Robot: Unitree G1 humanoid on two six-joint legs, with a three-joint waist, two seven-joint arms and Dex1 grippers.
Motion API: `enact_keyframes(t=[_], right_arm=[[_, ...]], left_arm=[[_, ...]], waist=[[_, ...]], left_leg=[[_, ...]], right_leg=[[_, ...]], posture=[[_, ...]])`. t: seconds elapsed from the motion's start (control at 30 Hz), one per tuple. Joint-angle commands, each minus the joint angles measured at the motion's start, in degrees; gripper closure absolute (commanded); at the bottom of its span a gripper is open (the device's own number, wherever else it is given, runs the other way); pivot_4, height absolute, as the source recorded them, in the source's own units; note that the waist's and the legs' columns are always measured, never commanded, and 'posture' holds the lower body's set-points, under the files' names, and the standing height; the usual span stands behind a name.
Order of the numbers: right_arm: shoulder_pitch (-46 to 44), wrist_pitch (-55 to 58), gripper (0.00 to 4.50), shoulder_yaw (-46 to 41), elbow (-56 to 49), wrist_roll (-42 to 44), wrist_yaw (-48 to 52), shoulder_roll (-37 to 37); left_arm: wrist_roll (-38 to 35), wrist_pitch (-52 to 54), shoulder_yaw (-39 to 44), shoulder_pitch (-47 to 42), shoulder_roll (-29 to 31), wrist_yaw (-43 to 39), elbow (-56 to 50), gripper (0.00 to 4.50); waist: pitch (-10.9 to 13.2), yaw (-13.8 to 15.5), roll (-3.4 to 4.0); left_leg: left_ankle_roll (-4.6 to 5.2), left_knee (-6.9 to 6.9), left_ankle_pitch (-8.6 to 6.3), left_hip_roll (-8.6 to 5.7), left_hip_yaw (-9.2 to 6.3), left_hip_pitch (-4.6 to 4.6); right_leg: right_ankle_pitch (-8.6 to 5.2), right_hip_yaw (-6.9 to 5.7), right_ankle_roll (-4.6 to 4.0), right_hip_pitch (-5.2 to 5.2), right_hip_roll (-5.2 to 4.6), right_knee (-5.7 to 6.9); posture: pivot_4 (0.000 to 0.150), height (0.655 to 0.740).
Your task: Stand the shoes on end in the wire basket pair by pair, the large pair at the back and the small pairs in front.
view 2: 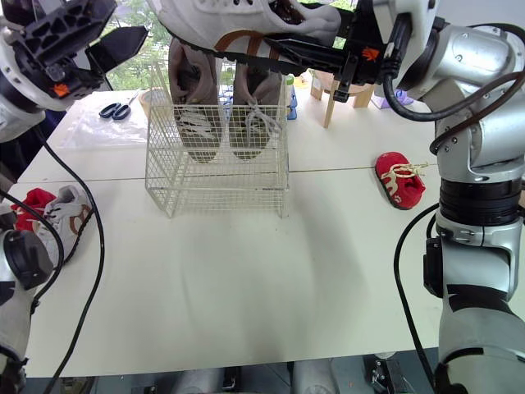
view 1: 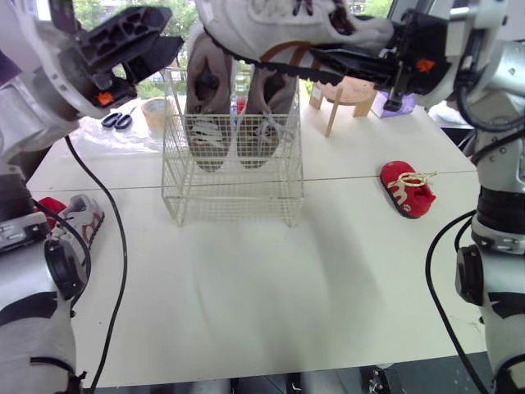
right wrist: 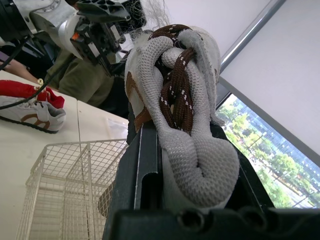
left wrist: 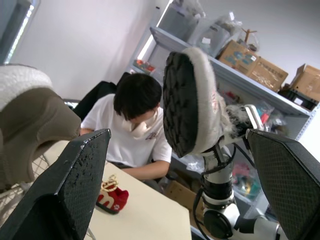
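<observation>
A white wire basket (view 1: 232, 185) stands on the table with two large taupe shoes (view 1: 211, 111) on end at its back. Above the basket my right gripper (view 1: 283, 59) is shut on a white-grey sneaker with brown laces (view 1: 287, 20), held sole down; the same sneaker (right wrist: 185, 115) sits between the fingers in the right wrist view. My left gripper (view 1: 143, 41) hangs open and empty up at the left of the basket. A small red shoe (view 1: 408, 187) lies on the table to the right. Another white-grey sneaker (view 1: 82, 217) and a red shoe (view 1: 51, 205) lie at the left edge.
Behind the basket are scissors (view 1: 120, 121), a tape roll (view 1: 156, 111) and a small wooden stool (view 1: 344, 92). A person (left wrist: 137, 120) sits beyond the table's right side. The front half of the white table (view 1: 246, 295) is bare.
</observation>
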Motion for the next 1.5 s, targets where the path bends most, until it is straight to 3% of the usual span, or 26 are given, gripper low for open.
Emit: enact_keyframes(t=[0.03,0.33,0.43,0.6,0.67,0.77,0.87,1.03,1.2,1.27,1.5], right_arm=[[-0.52,-1.44,3.76,-0.54,-1.83,-0.14,0.19,0.60],[-0.02,-2.26,3.76,1.50,-3.20,-1.19,0.54,2.12],[0.38,-1.78,3.79,1.33,-3.91,-1.07,0.29,2.08],[1.19,-0.73,3.79,1.03,-5.22,-0.91,-0.11,2.00],[1.43,-0.29,3.79,0.92,-5.53,-0.84,-0.34,2.02],[1.83,0.21,3.79,0.80,-5.68,-0.94,-1.00,2.12],[3.54,4.63,2.64,-1.57,-6.36,2.00,-4.20,2.79],[9.73,15.43,0.11,-16.97,-5.90,18.12,-21.46,10.90],[14.71,17.19,0.04,-23.69,-11.02,36.94,-44.89,28.92],[15.06,17.10,0.04,-23.65,-12.63,41.47,-49.80,33.00],[15.52,13.80,0.04,-14.98,-15.02,42.18,-53.86,43.21]], left_arm=[[1.16,-0.89,0.63,-2.47,-0.39,-1.44,-0.78,0.00],[7.53,-2.68,-2.28,-6.81,-5.12,-5.34,3.31,0.00],[8.79,-2.60,-1.80,-7.44,-5.87,-6.00,5.00,0.92],[8.84,-1.65,-1.07,-7.31,-5.85,-6.93,5.00,3.51],[8.63,-1.68,-0.38,-7.25,-6.37,-6.07,4.80,4.31],[7.94,-1.81,1.07,-6.99,-7.25,-4.05,4.45,4.31],[4.85,-2.27,5.24,-5.17,-9.22,1.81,2.32,4.32],[-4.93,-7.42,14.93,-0.52,-15.44,16.64,-6.60,4.32],[-15.21,-15.76,18.04,5.78,-24.58,30.48,-17.24,4.32],[-17.07,-18.05,17.05,7.44,-26.19,32.97,-19.82,4.32],[-17.22,-23.60,11.47,11.51,-30.38,34.43,-23.20,4.32]], waist=[[0.00,0.02,0.00],[0.00,-0.05,0.00],[0.00,-0.05,0.00],[0.00,-0.07,0.00],[0.00,-0.07,0.00],[0.00,-0.07,0.00],[0.00,0.04,0.00],[0.00,0.06,-0.03],[-0.03,-0.15,0.00],[-0.01,-0.08,0.03],[-0.02,0.11,0.02]], left_leg=[[0.00,0.00,0.00,-0.01,0.00,0.00],[0.00,0.00,0.00,-0.04,0.01,-0.01],[0.00,0.00,0.00,-0.04,0.01,-0.01],[0.00,0.00,0.00,-0.02,0.00,-0.01],[0.00,0.00,0.00,-0.02,0.00,-0.01],[0.00,0.00,0.00,-0.01,0.00,-0.02],[0.00,0.01,0.00,0.02,-0.01,-0.03],[-0.01,0.02,0.01,0.15,-0.04,-0.05],[-0.11,-0.02,0.03,0.14,-0.02,-0.09],[-0.20,-0.06,0.08,0.16,-0.01,-0.10],[-0.25,0.05,0.15,-0.03,-0.03,-0.60]], right_leg=[[0.00,0.00,0.00,0.00,-0.01,0.00],[0.00,-0.01,0.00,0.00,0.00,0.01],[0.00,0.00,0.01,0.00,0.01,0.01],[0.00,0.00,0.01,-0.01,0.01,0.01],[0.00,0.00,0.01,-0.02,0.01,0.01],[0.00,0.00,0.01,-0.02,0.00,0.01],[0.00,0.00,0.01,-0.02,-0.02,0.01],[0.02,0.00,0.01,-0.02,-0.14,0.02],[0.04,0.03,0.00,-0.10,-0.43,0.07],[0.05,0.04,-0.01,-0.17,-0.44,0.13],[0.12,0.00,-0.02,-0.57,-0.10,0.14]], posture=[[0.150,0.7400],[0.150,0.7400],[0.150,0.7400],[0.150,0.7400],[0.150,0.7400],[0.150,0.7400],[0.150,0.7400],[0.150,0.7400],[0.150,0.7400],[0.150,0.7400],[0.150,0.7400]])
